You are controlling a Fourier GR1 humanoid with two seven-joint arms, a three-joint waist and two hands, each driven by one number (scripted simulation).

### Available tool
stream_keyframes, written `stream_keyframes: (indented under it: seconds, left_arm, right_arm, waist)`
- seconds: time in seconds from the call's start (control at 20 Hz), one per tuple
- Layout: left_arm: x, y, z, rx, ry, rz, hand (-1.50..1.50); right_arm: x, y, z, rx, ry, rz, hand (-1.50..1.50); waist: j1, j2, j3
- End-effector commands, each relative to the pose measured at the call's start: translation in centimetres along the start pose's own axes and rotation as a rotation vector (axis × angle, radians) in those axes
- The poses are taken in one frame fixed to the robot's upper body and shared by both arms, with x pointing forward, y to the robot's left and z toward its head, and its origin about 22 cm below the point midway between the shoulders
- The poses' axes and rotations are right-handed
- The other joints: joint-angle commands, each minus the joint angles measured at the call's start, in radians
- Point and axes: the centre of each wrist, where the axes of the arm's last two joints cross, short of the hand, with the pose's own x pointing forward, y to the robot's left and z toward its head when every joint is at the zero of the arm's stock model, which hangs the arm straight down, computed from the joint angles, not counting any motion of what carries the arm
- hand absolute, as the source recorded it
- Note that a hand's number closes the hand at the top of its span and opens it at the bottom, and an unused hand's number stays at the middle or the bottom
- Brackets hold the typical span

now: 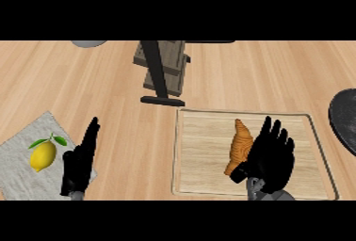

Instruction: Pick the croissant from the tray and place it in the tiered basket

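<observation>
A golden-brown croissant (pixel 240 144) lies lengthwise in the middle of a pale wooden tray (pixel 201 155) at the lower right. My right hand (pixel 272 155) is over the tray just to the croissant's right. Its fingers are straight and point away from me, and its thumb touches the croissant's near end. The tiered basket (pixel 164 70) stands at the top centre, brown wooden shelves on a black post with a black foot. My left hand (pixel 81 162) rests open at the lower left, fingers pointing up the view.
A yellow lemon (pixel 43 156) with green leaves lies on a grey cloth (pixel 21 179) at the far left, beside my left hand. A dark round object (pixel 344 120) is cut by the right edge. A grey rounded thing (pixel 89 43) shows at the top left.
</observation>
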Motion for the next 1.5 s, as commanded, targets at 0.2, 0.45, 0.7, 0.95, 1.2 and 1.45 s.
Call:
stream_keyframes:
  seconds: [0.2, 0.45, 0.7, 0.95, 1.2, 1.45]
  left_arm:
    - [-0.5, 0.2, 0.8, -0.015, 0.058, 0.013, 0.0]
    - [0.0, 0.1, -0.1, -0.007, 0.055, 0.005, 0.0]
    - [-0.7, -0.9, 0.5, -0.01, 0.054, 0.004, 0.0]
    - [-1.3, 0.3, 1.7, 0.002, 0.047, -0.008, 0.0]
    - [-1.7, -0.6, 0.6, 0.016, 0.067, 0.005, 0.0]
    - [-1.8, 0.3, 2.0, -0.009, 0.062, -0.005, 0.0]
  right_arm:
    - [2.0, -0.1, -1.0, 0.064, 0.226, 0.102, -1.5]
    - [2.3, 0.7, -1.9, 0.107, 0.244, 0.124, -1.5]
    - [2.7, 1.4, -3.4, 0.141, 0.285, 0.09, -1.5]
    - [2.0, 1.2, -3.6, 0.18, 0.297, 0.095, -1.5]
    - [3.1, 1.7, -3.9, 0.191, 0.284, 0.091, -1.5]
    - [3.3, 2.7, -3.6, 0.173, 0.278, 0.106, 1.5]
  waist:
    - [0.005, 0.0, -0.004]
    - [-0.003, 0.002, -0.003]
    - [0.0, 0.004, -0.003]
    - [-0.004, -0.002, -0.003]
    - [-0.004, 0.005, -0.004]
    - [0.006, 0.002, -0.002]
